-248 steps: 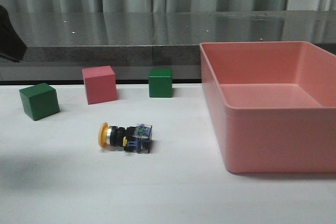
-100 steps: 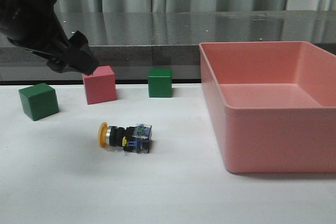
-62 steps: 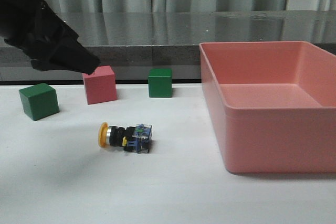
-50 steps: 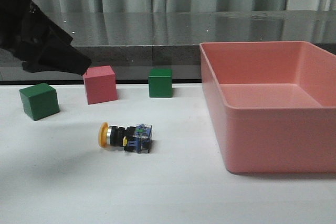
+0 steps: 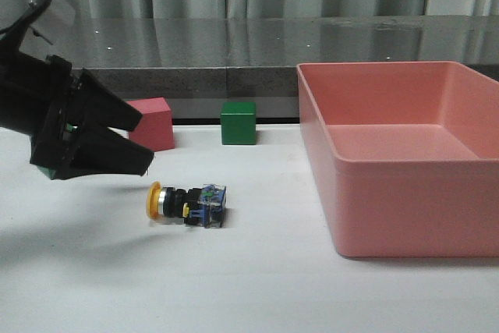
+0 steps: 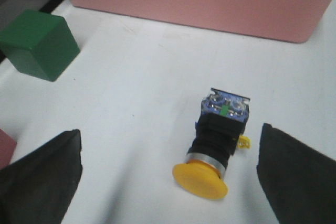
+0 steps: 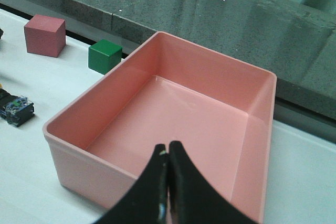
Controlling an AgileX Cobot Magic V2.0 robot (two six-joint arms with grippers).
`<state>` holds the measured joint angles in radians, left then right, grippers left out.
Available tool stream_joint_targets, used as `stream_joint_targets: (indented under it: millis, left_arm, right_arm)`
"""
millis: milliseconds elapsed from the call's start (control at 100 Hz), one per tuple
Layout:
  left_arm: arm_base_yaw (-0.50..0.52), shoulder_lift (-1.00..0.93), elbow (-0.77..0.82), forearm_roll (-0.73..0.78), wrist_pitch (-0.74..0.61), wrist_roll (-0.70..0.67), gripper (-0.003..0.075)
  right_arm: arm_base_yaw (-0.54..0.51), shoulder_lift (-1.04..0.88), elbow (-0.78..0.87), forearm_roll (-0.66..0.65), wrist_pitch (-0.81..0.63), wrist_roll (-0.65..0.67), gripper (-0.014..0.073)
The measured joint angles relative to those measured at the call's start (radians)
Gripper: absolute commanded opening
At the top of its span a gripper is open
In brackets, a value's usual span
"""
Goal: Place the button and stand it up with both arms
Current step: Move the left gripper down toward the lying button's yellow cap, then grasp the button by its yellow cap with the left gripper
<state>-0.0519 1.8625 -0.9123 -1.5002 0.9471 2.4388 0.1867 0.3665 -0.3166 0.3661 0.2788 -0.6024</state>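
The button (image 5: 187,203) lies on its side on the white table, yellow cap to the left, clear-blue base to the right. It also shows in the left wrist view (image 6: 217,142) and at the edge of the right wrist view (image 7: 16,109). My left gripper (image 5: 143,143) is open and empty, hovering just left of and above the button; in its wrist view the fingers (image 6: 39,179) stand wide apart with the cap between them. My right gripper (image 7: 168,153) is shut and empty, in front of the pink bin (image 7: 157,103). It is out of the front view.
A large pink bin (image 5: 405,161) stands on the right. A pink cube (image 5: 156,120) and a green cube (image 5: 238,122) sit behind the button; the green cube also shows in the left wrist view (image 6: 38,44). The left arm hides the other green cube at the left.
My left arm has come in from the upper left, dropped toward the table and brought its open jaws beside the button. It now hides the left green cube. The button has not moved.
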Motion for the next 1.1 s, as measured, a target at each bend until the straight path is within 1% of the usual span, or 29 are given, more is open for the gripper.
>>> stream_joint_targets:
  millis: [290, 460, 630, 690, 730, 800, 820, 830, 850, 870, 890, 940, 960, 1100]
  left_arm:
    - [-0.036, 0.098, 0.0, 0.006, 0.0, 0.106, 0.0639]
    - [-0.051, 0.149, -0.002, -0.022, 0.0, 0.181, 0.0639]
    - [-0.06, 0.175, -0.006, -0.051, -0.006, 0.212, 0.0638]
    - [-0.065, 0.175, -0.006, -0.058, -0.006, 0.218, 0.0617]
    - [-0.066, 0.175, -0.006, -0.065, -0.009, 0.22, 0.058]
    - [-0.071, 0.175, -0.006, -0.078, -0.017, 0.223, 0.0484]
    - [-0.071, 0.175, -0.006, -0.082, -0.019, 0.223, 0.0438]
    - [-0.071, 0.175, -0.006, -0.084, -0.021, 0.223, 0.0438]
    - [-0.073, 0.175, -0.006, -0.086, -0.021, 0.223, 0.0389]
    - [-0.075, 0.175, -0.006, -0.086, -0.022, 0.223, 0.0365]
    - [-0.076, 0.175, -0.006, -0.087, -0.024, 0.223, 0.0318]
    - [-0.077, 0.175, -0.006, -0.088, -0.023, 0.223, 0.0251]
    - [-0.077, 0.175, -0.006, -0.089, -0.023, 0.225, 0.0207]
    - [-0.077, 0.175, -0.006, -0.093, -0.026, 0.225, 0.0018]
  right_arm:
    - [0.0, 0.0, 0.0, 0.0, 0.0, 0.0, -0.0113]
    - [0.0, 0.0, 0.0, 0.0, 0.0, 0.0, -0.0113]
    - [0.0, 0.0, 0.0, 0.0, 0.0, 0.0, -0.0113]
    - [0.0, 0.0, 0.0, 0.0, 0.0, 0.0, -0.0113]
    - [0.0, 0.0, 0.0, 0.0, 0.0, 0.0, -0.0113]
    - [0.0, 0.0, 0.0, 0.0, 0.0, 0.0, -0.0113]
    - [0.0, 0.0, 0.0, 0.0, 0.0, 0.0, -0.0113]
    - [0.0, 0.0, 0.0, 0.0, 0.0, 0.0, -0.0113]
    - [0.0, 0.0, 0.0, 0.0, 0.0, 0.0, -0.0113]
    - [0.0, 0.0, 0.0, 0.0, 0.0, 0.0, -0.0113]
    - [0.0, 0.0, 0.0, 0.0, 0.0, 0.0, -0.0113]
    - [0.0, 0.0, 0.0, 0.0, 0.0, 0.0, -0.0113]
    - [0.0, 0.0, 0.0, 0.0, 0.0, 0.0, -0.0113]
    - [0.0, 0.0, 0.0, 0.0, 0.0, 0.0, -0.0113]
